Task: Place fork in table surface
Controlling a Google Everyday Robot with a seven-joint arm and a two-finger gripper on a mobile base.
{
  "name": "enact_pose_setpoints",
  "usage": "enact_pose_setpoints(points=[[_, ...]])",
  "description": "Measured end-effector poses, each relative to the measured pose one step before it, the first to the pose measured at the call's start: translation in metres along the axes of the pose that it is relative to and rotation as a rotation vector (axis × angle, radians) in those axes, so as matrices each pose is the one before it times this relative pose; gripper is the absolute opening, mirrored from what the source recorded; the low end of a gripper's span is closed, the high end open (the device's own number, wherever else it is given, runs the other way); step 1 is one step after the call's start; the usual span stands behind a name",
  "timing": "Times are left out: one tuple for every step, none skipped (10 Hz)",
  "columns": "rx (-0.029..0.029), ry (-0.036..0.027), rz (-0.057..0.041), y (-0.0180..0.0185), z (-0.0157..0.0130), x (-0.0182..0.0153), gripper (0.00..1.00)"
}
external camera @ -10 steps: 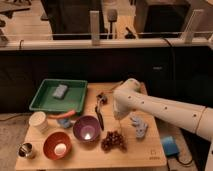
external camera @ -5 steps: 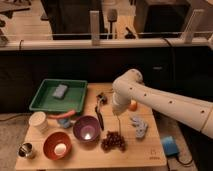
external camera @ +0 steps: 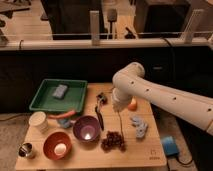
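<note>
The fork [external camera: 120,123] is a thin, dark sliver pointing down from the end of my white arm, seen against the light wooden table surface [external camera: 150,145], between the purple bowl [external camera: 86,129] and a blue-grey cloth [external camera: 139,126]. My gripper [external camera: 118,108] is at the arm's lower end, over the middle of the table, mostly hidden by the wrist. I cannot tell whether the fork is held or lies on the wood. A black-handled utensil [external camera: 99,116] lies just left of it.
A green tray [external camera: 40,102] holding a grey sponge [external camera: 60,91] sits at the back left. An orange bowl [external camera: 57,145], a white cup [external camera: 38,121], a metal cup [external camera: 26,150], grapes [external camera: 114,141] and an orange fruit [external camera: 132,105] are on the table. A blue object [external camera: 169,145] lies off its right edge.
The arm's elbow has risen slightly and shifted a little right; the wrist stays over the middle of the table. The objects on the table have not moved.
</note>
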Motion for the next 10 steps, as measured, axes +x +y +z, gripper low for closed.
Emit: enact_pose_setpoints(points=[[-0.01583,0.00075,-0.01633,-0.0005,0.00041,0.00271,0.02],[-0.01275,-0.00221,-0.04413,-0.00064,0.005,0.00928,0.02],[-0.00491,-0.00596,-0.0122,0.00351,0.0027,0.00688,0.02],[-0.00431,-0.00231,-0.0016,0.00751,0.00393,0.01382,0.02],[0.00304,-0.00304,0.00359,0.00475,0.00608,0.0149,0.02],[0.00365,-0.00421,-0.0008,-0.00028,0.00484,0.00699,0.02],[0.0031,-0.00692,0.00268,0.00143,0.0051,0.0046,0.02],[0.00213,-0.01606,0.00557,0.00226,0.01016,0.00437,0.02],[0.00258,-0.01118,0.00129,-0.00103,0.01049,0.00302,0.02],[0.00455,-0.014,0.00562,0.00011,0.01271,0.00299,0.02]])
